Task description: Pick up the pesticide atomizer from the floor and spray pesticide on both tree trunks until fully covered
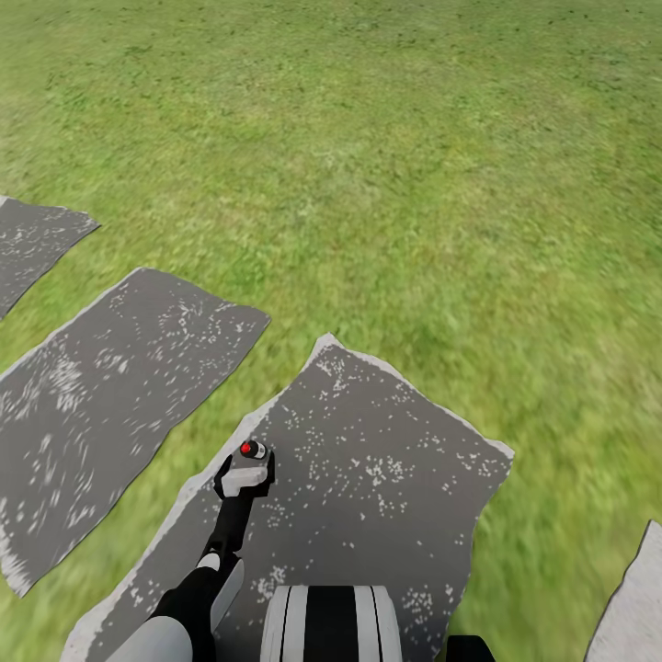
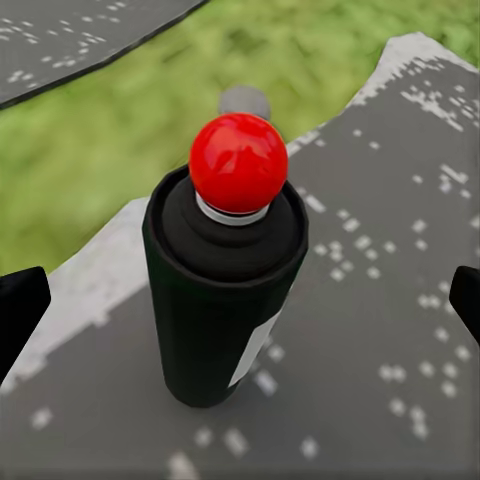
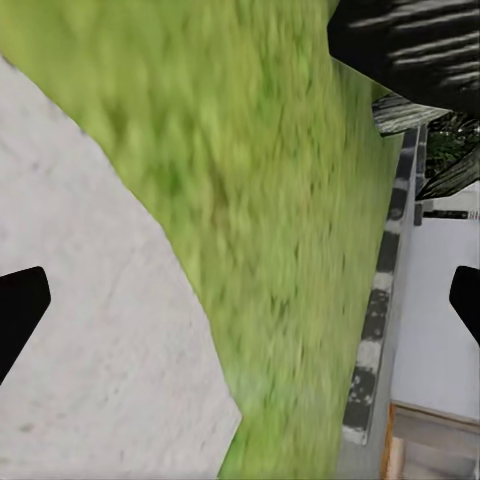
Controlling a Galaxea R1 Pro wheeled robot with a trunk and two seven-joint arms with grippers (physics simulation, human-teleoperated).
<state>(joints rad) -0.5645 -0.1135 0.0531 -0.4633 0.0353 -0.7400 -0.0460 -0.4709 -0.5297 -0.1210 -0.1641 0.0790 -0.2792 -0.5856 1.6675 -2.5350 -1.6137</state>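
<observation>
Pesticide atomizer (image 1: 252, 450): 1 small black spray bottle, round red top, white label on its side. In the head view it sits at the end of the left arm, over a grey paving slab (image 1: 386, 478). In the left wrist view the pesticide atomizer (image 2: 228, 270) stands upright along the camera's line, red ball uppermost, white label strip low on one side, the speckled slab behind it.

Left tool (image 1: 245, 476): at the tip of the left arm, low in the head view, with the bottle's red top showing just past its pale body. Its 2 dark fingertips (image 2: 20, 310) appear at opposite edges of the left wrist view, well apart from the bottle's sides; whether the tool is clamped on the bottle lower down cannot be told from these views.

Right tool (image 3: 240, 305): 2 dark fingertips at opposite edges of the right wrist view, set wide apart, nothing between them. Beyond lies blurred grass, a pale stone slab (image 3: 90, 330) and a dark-and-light edging strip (image 3: 385, 270).

Floor (image 1: 414, 165): green grass covering most of the head view, blurred.

Paving slabs: several irregular grey speckled slabs, pale-edged, separated by strips of grass; a second slab (image 1: 110, 395) lies to the left of the one under the atomizer.

Robot trunk (image 1: 331, 623): white with black stripes, at the lower edge of the head view.
</observation>
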